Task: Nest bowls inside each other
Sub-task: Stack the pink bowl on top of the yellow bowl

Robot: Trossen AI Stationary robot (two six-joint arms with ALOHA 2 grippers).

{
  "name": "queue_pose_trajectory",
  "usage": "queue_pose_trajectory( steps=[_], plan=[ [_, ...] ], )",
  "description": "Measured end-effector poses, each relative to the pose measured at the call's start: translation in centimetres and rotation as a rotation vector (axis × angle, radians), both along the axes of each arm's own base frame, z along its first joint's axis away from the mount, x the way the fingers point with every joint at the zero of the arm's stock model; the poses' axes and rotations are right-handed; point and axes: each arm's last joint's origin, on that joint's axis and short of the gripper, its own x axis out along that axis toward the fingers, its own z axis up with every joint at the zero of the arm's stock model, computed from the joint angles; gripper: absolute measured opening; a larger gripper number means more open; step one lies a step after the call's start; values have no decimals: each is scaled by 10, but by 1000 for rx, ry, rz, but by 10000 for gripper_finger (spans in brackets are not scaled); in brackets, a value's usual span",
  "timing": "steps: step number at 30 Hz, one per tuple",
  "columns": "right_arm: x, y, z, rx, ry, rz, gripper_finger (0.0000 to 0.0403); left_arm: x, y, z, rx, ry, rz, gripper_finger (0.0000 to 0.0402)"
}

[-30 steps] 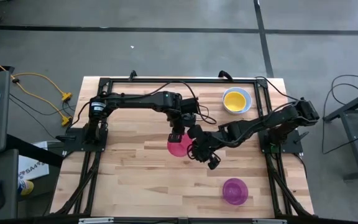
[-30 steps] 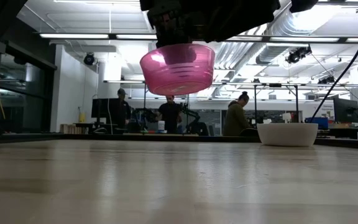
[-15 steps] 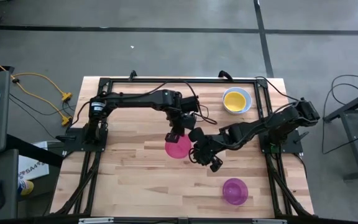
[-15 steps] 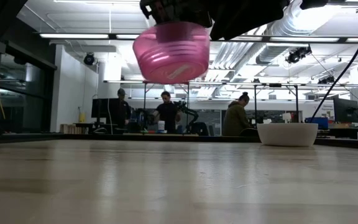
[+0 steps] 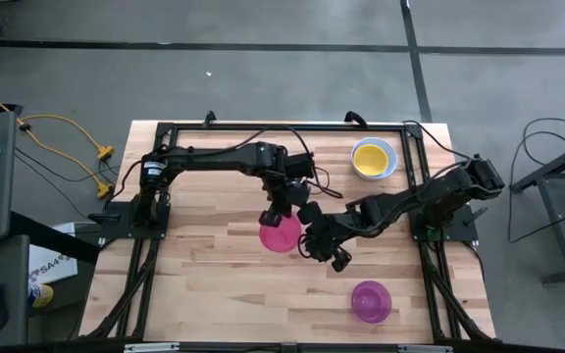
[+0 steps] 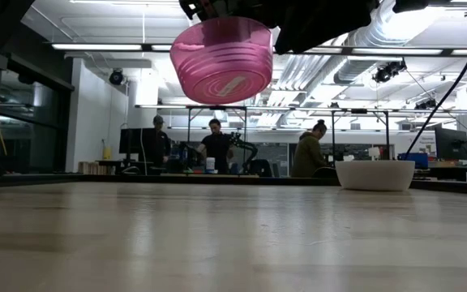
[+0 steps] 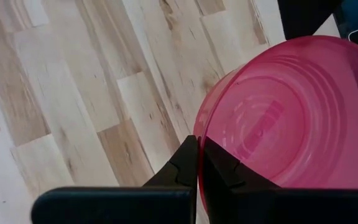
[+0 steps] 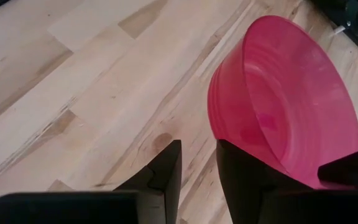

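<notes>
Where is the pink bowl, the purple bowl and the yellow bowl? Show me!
pink bowl [image 6: 222, 59]: low view, on its outer side wall, up in the air.
purple bowl [image 5: 371, 300]: high view, on its inside bottom.
yellow bowl [image 5: 372, 157]: high view, on its inside bottom.

Left gripper [image 7: 197, 163] hangs above mid-worktop, jaws pinched shut on the pink bowl's [image 7: 284, 118] rim — bowl lifted, tilted. Right gripper [image 8: 197, 165] just beside it, jaws parted.
</notes>
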Motion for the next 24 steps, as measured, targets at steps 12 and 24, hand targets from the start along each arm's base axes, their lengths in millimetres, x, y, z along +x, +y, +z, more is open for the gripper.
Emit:
queue_pose_trajectory(
  steps=[12,24],
  plan=[
    [0,2,0,-43,-16,4,94,0,-1,1,6,-5,-11,0],
    [-1,10,11,-115,-40,8,94,-4,0,-1,55,44,31,0]
  ],
)
